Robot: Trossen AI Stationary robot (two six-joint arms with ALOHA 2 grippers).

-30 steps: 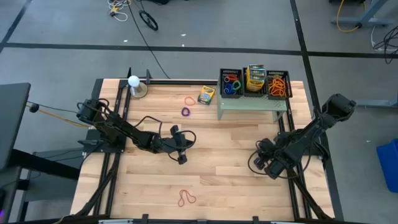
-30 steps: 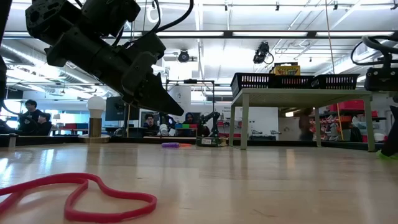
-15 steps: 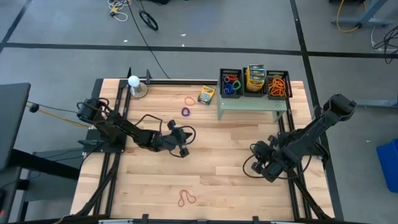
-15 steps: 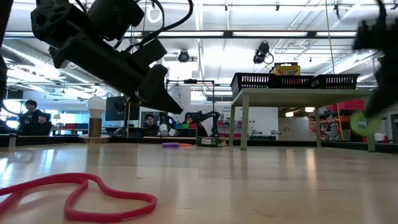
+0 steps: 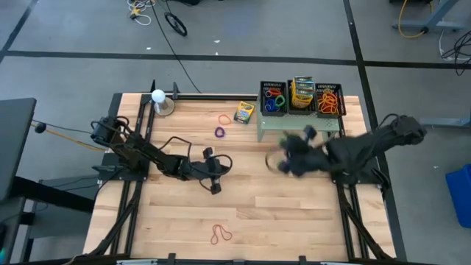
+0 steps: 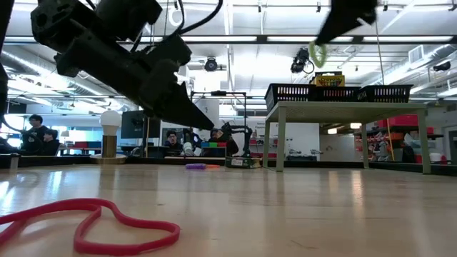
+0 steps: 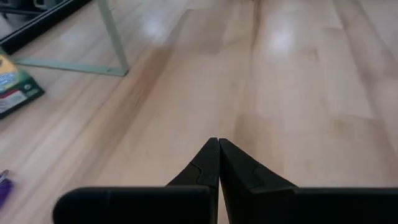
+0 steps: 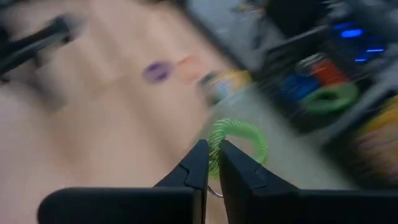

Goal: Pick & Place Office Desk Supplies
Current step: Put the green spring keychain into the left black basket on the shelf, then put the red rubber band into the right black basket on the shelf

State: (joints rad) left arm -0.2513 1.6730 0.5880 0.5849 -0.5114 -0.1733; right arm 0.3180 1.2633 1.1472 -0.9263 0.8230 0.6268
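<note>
Carry step: green ring in transit toward the pale green stand.

Worktop (image 5: pixel 250 199) holds the stand (image 5: pixel 298 124) at its far side, with three black bins (image 5: pixel 302 99) on top. The right gripper (image 8: pixel 209 163), just in front of the stand, pinches a green coiled ring (image 8: pixel 239 142) between its tips, lifted off the wood. The left gripper (image 7: pixel 218 157) hangs closed and empty, well apart from the stand. A crayon box (image 5: pixel 243 112), purple ring (image 5: pixel 219 132) and orange band (image 5: pixel 224 118) lie beside the stand; a red band (image 5: pixel 221 235) lies far from it. Next, I judge, the ring must be raised above the ring bin, then released.
</note>
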